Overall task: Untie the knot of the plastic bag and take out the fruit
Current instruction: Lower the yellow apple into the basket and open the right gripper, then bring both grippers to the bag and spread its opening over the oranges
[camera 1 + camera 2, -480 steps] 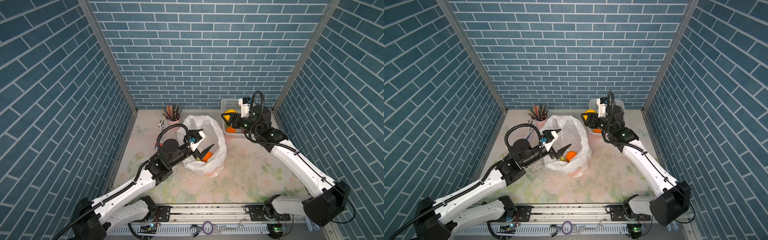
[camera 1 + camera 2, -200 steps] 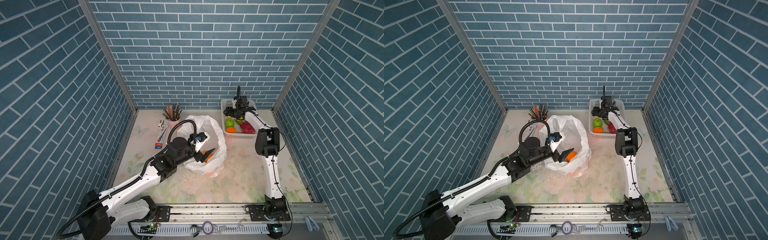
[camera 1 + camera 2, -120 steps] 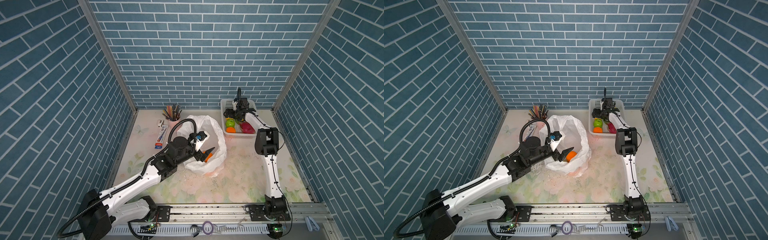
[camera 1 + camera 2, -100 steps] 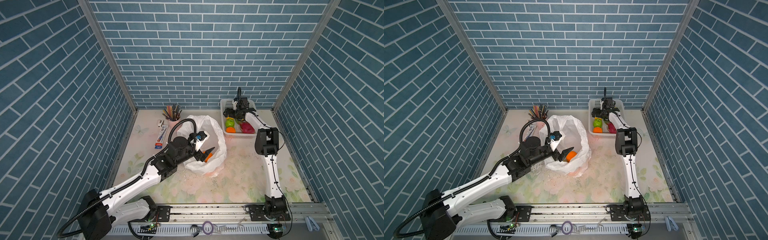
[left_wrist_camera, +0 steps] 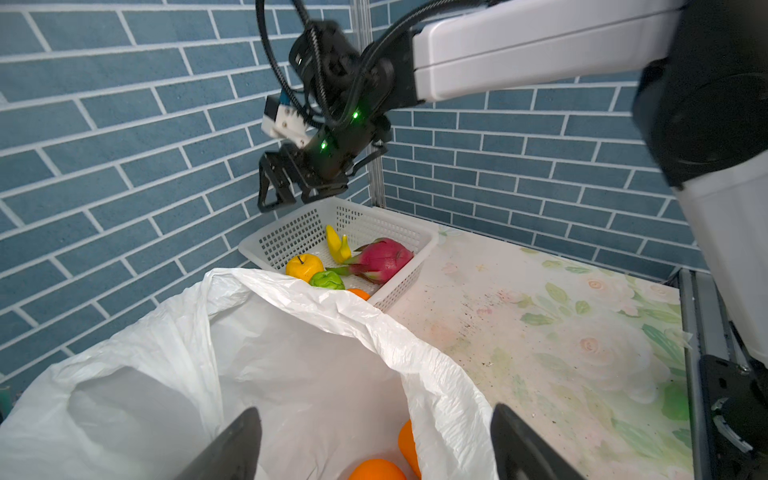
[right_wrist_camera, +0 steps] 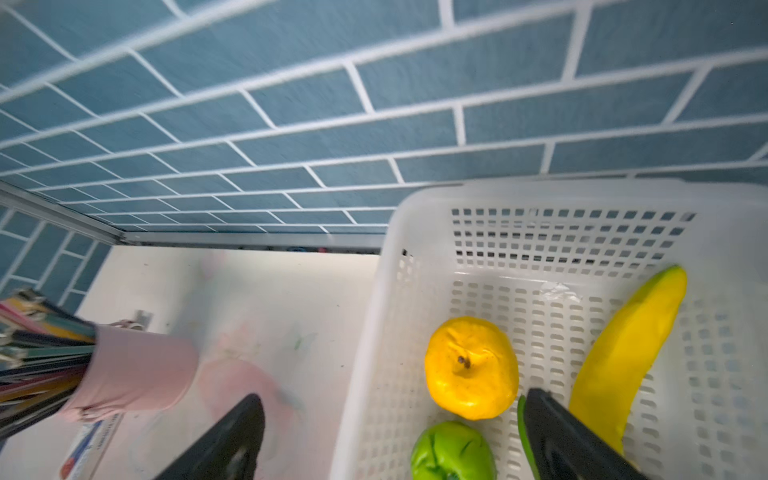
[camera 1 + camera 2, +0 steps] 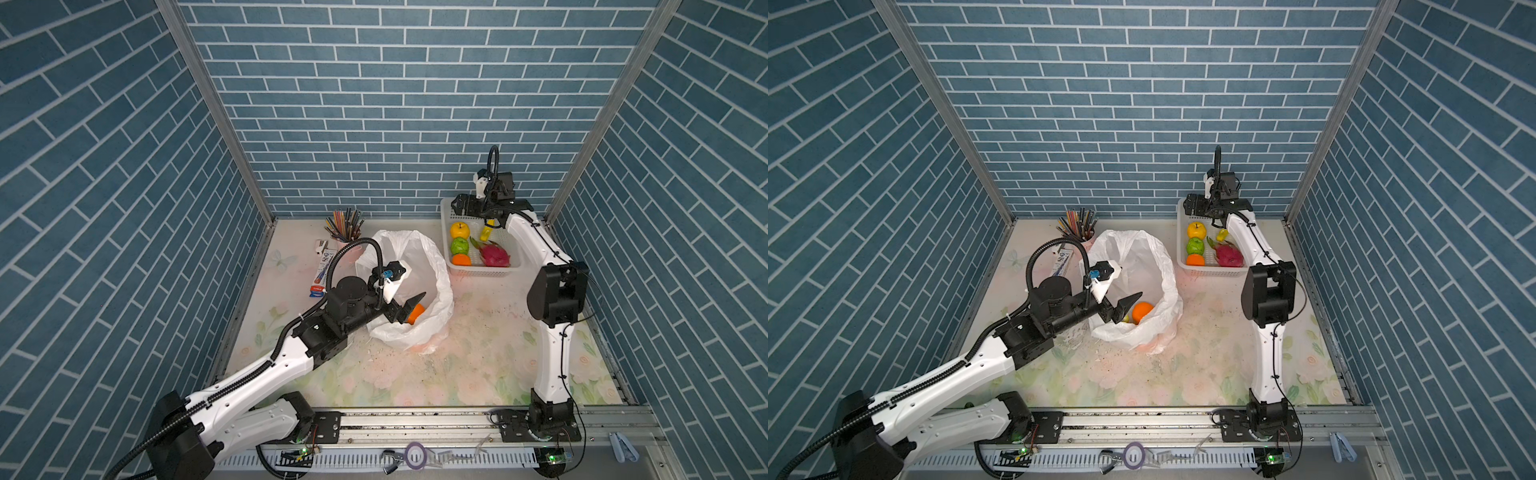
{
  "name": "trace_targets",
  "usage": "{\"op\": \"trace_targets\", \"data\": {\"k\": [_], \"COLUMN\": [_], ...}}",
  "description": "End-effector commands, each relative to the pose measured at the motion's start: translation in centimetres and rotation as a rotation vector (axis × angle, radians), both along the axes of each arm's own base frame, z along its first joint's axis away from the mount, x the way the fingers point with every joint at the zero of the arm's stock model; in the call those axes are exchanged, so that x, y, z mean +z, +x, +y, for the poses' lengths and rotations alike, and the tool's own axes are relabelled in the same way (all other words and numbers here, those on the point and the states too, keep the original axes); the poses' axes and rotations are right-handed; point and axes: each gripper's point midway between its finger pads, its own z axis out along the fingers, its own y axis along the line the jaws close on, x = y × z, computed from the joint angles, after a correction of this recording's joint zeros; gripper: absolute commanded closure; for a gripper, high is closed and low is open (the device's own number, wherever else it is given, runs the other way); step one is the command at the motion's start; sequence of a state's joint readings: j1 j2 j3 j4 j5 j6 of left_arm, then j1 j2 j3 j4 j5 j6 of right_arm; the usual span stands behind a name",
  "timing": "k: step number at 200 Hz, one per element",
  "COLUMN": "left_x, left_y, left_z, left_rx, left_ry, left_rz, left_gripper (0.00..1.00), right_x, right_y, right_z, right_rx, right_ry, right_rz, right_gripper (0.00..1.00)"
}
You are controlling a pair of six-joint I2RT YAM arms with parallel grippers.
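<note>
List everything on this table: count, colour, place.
plastic bag: one, white, open, mid-table
bagged oranges: two showing, orange, inside the bag
basket: one, white, back right corner
apple: one, yellow, in basket
green fruit: one, green, in basket
basket orange: one, orange, in basket
dragon fruit: one, pink, in basket
banana: one, yellow, in basket
pencil cup: one, pink, back, left of bag
packet: one, white, blue and red, near cup
left gripper: black jaws open, at bag's mouth
right gripper: black jaws open, above basket's edge
</note>
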State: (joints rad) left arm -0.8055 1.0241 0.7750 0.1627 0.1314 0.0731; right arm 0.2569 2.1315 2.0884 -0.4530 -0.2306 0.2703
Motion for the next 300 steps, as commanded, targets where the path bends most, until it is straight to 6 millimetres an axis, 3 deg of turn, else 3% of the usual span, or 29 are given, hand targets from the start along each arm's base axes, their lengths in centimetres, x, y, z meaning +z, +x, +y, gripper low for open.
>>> {"op": "trace_targets", "data": {"k": [1, 29, 54, 95, 135, 163, 180, 216, 260, 276, 300], "left_x": [-1.5, -2.8, -4.5, -8.0, -11.6, -15.2, -17.2, -20.6, -24.0, -23.9, -21.1], "left_y": [0.0, 0.3, 0.3, -1.2, -2.4, -3.5, -5.0, -8.5, -10.7, -10.4, -9.4], "left_z": [0.7, 1.0, 0.8, 0.7, 1.6, 2.2, 2.3, 2.3, 3.6, 3.8, 3.0], "left_rx": [0.047, 0.086, 0.105, 0.085, 0.121, 0.172, 0.189, 0.171, 0.172, 0.183, 0.169], "left_ry": [-0.006, 0.001, 0.022, 0.022, 0.017, 0.067, 0.127, 0.179, 0.165, 0.179, 0.135], "left_rz": [0.087, 0.18, 0.292, 0.443, 0.576, 0.675, 0.692, 0.734, 0.795, 0.782, 0.713], "left_gripper": [0.14, 0.18, 0.24, 0.28, 0.37, 0.43, 0.5, 0.54, 0.55, 0.55, 0.55], "right_x": [3.7, 5.7, 5.4, 3.2, -1.3, -5.0, -7.5, -12.0, -16.2, -16.1, -15.0], "right_y": [-4.2, -10.0, -15.6, -24.1, -29.9, -32.4, -33.5, -36.3, -39.3, -39.4, -38.9], "right_z": [1.1, 2.4, 3.4, 4.8, 6.7, 8.2, 7.7, 6.2, 5.2, 5.6, 6.6], "right_rx": [0.005, 0.019, 0.021, 0.036, 0.071, 0.103, 0.082, 0.077, 0.086, 0.095, 0.104], "right_ry": [0.019, 0.046, 0.048, 0.09, 0.094, 0.053, -0.028, -0.194, -0.259, -0.249, -0.22], "right_rz": [-0.022, -0.037, -0.01, 0.056, 0.199, 0.286, 0.328, 0.394, 0.48, 0.483, 0.45], "right_gripper": [0.03, 0.05, 0.05, 0.05, 0.05, 0.05, 0.04, 0.07, 0.09, 0.09, 0.08]}}
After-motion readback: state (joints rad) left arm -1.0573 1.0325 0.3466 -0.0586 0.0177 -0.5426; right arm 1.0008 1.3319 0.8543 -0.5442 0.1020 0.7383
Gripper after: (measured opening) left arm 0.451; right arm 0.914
